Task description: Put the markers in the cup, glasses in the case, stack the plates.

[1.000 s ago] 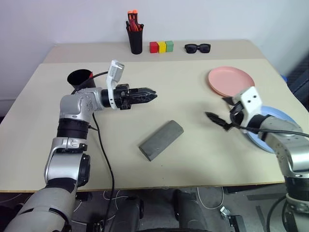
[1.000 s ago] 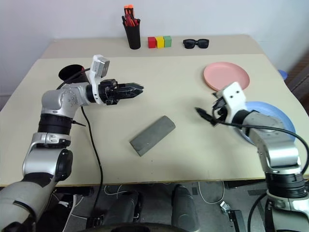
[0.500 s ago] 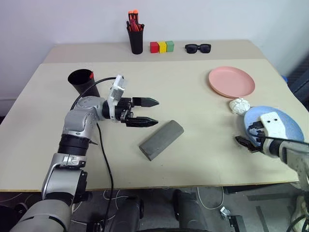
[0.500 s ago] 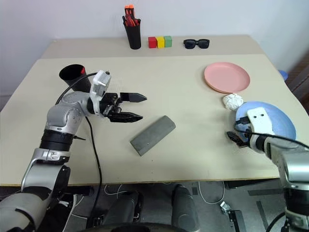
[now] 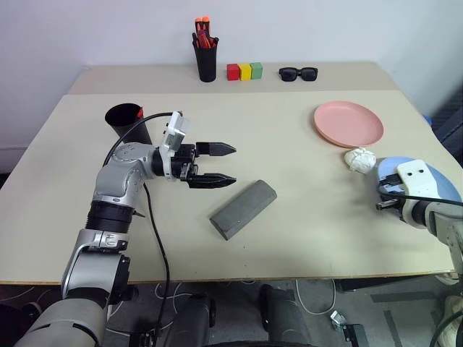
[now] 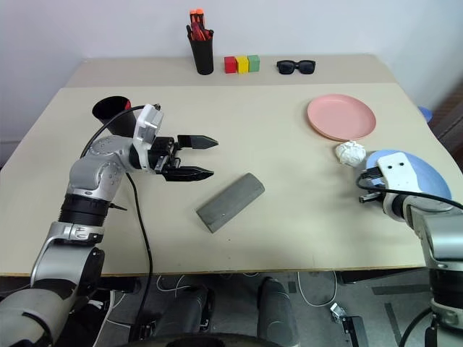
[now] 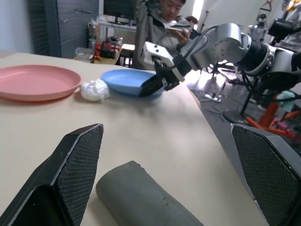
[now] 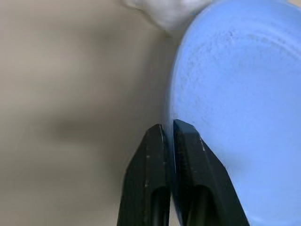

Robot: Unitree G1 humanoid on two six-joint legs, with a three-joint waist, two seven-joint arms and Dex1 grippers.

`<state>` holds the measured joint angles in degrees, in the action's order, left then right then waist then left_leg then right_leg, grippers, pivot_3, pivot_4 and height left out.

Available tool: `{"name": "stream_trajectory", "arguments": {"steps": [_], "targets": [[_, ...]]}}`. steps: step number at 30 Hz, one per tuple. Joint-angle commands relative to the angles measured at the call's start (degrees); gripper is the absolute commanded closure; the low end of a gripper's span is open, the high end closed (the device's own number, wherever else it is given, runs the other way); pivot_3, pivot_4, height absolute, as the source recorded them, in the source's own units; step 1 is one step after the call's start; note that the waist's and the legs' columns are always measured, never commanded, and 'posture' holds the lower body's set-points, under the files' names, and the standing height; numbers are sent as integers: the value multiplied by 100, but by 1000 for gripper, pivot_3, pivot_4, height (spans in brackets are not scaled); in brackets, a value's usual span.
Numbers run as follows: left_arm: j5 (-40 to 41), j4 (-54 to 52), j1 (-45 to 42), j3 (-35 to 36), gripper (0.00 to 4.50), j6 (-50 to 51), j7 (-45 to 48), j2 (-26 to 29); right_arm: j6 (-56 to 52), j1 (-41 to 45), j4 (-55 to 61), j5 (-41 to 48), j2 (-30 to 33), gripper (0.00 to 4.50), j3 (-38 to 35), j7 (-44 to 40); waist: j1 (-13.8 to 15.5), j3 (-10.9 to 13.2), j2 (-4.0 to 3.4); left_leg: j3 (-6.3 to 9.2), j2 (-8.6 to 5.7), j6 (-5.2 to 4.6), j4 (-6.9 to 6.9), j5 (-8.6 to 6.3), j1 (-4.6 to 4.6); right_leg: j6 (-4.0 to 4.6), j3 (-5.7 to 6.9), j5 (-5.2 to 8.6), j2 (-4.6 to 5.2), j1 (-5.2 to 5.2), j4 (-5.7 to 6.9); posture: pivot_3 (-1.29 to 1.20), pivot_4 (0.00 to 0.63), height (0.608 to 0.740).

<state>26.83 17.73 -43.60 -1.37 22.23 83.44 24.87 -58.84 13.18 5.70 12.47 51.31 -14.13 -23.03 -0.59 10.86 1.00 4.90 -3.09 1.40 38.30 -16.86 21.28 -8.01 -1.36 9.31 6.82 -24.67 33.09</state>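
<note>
My left gripper (image 5: 233,165) hangs open and empty over the table, pointing at the closed grey case (image 5: 243,209) just beyond its fingers (image 7: 77,174). Behind that arm stands the black cup (image 5: 129,123), with the red tip of the marker (image 5: 139,113) at its rim. The pink plate (image 5: 348,123) lies far right. The blue plate (image 5: 434,182) lies nearer, and my right gripper (image 8: 168,126) is shut on its left rim. The glasses are at the back.
A white crumpled paper ball (image 5: 359,159) sits between the two plates. At the back stand a black pen holder (image 5: 205,61), three coloured blocks (image 5: 243,70) and black sunglasses (image 5: 297,72). A person (image 7: 164,19) sits beyond the table.
My right gripper swung right from mid-table to the blue plate's rim and closed on it. My left gripper rolled and spread its fingers wide.
</note>
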Motion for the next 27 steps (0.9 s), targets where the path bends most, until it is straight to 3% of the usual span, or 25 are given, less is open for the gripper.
{"name": "stream_trajectory", "arguments": {"steps": [1, 7, 14, 18, 23, 24, 25, 27], "targets": [[-42, 42, -231, 98, 0, -141, -230, 41, 303, 472, -165, -572, 389, 4407, -57, 444, -4, 2, -4, -1, 0, 0, 0, 0, 2, 0, 0, 0, 0, -3, 0, 0, 150, 740], [-167, 331, -314, 219, 0, -644, -742, -118, 1626, 1881, -1116, -978, -286, 4407, 644, 692, -71, 2, -4, -8, 6, 0, -9, 0, -2, 1, -1, 0, -4, -12, 2, 0, 150, 740], [-195, 655, -309, 315, 0, -983, -886, -79, 4467, 3578, -4085, -2229, -960, 4407, 2211, 668, -58, 5, -8, -9, 1, 3, -10, 2, 10, 0, -3, -2, -1, -25, 1, 0, 150, 740], [-183, 666, -211, 375, 0, -1079, -964, -58, 5667, 4391, -5603, -2491, -1337, 4407, 2523, 589, -51, 5, -8, -6, 0, 5, -15, 3, 18, 1, -2, -2, -1, -32, 1, 0, 150, 740], [-161, 507, -28, 402, 0, -1125, -1056, -72, 6264, 5049, -7183, -2174, -1821, 4407, 2172, 229, -135, 5, -8, -3, 1, 6, -22, 3, 15, 1, -2, -2, -2, -33, 1, 0, 150, 740], [-164, 479, -12, 410, 0, -1131, -1096, -74, 6395, 5081, -7386, -2262, -1830, 3783, 2216, 289, -144, 5, -8, -1, 0, 8, -23, 5, 16, 1, -1, -2, -2, -33, 2, 0, 150, 740], [-161, 445, 4, 415, 0, -1118, -1124, -68, 6535, 5104, -7528, -2398, -1823, 3516, 2299, 405, -146, 5, -8, -1, 0, 8, -23, 5, 16, 1, -1, -2, -2, -32, 3, 0, 150, 740], [-135, 340, 56, 419, 0, -1080, -1140, -39, 6565, 5165, -7700, -2186, -1884, 2549, 2068, 271, -168, 6, -9, 0, -1, 9, -23, 5, 18, 1, -1, -2, -2, -33, 5, 0, 150, 740]]}}
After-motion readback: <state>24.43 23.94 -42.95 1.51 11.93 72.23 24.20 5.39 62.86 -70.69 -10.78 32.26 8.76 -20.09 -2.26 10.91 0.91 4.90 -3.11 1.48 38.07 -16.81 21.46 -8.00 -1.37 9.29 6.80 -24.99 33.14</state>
